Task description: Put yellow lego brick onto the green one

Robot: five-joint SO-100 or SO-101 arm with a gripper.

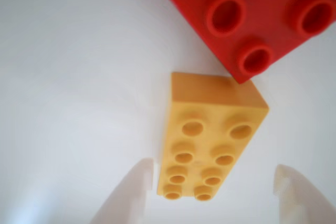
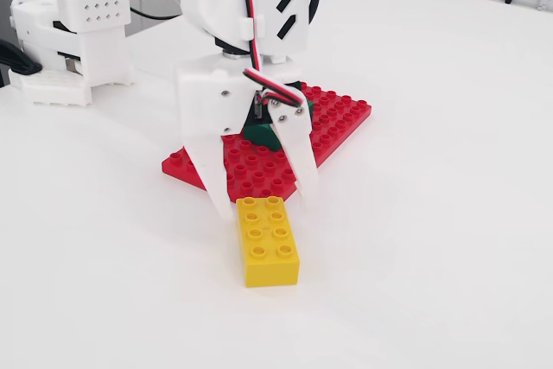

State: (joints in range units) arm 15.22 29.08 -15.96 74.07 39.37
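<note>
You're on the approach-to-grasp step: your gripper point(image 2: 263, 205) hangs with its jaws spread wide, straddling the far end of the yellow lego brick point(image 2: 270, 240), nothing held yet. The brick lies flat on the white table point(image 2: 449, 213), its end just beside a corner of the red baseplate point(image 2: 341, 118). Next move calls for dropping lower and closing squarely across the narrow sides. The green one point(image 2: 259, 136) is mostly hidden behind the gripper (only a dark sliver shows).
</note>
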